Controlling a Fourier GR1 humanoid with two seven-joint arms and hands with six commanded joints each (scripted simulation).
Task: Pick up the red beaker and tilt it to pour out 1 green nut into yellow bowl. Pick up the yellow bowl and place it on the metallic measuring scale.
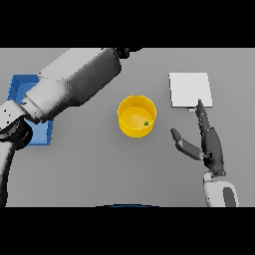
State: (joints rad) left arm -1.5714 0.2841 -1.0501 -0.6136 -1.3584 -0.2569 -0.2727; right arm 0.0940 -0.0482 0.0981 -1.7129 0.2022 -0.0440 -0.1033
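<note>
The yellow bowl (130,110) stands upright at the middle of the table, with one green nut (146,123) lying inside it near its right wall. Right of the bowl and a little farther back lies the metallic measuring scale (190,89), a pale square plate with nothing on it. My right hand (211,144) is open to the right of the bowl, its fingers straight and pointing at the scale's near edge, its thumb spread toward the bowl and apart from it. My left arm reaches across the back left, and only a dark bit of my left hand (125,51) shows at the scene's top edge. No red beaker is visible.
A blue tray (21,83) sits at the far left, largely covered by my left arm (74,82). Bare grey table lies between the bowl and the scale.
</note>
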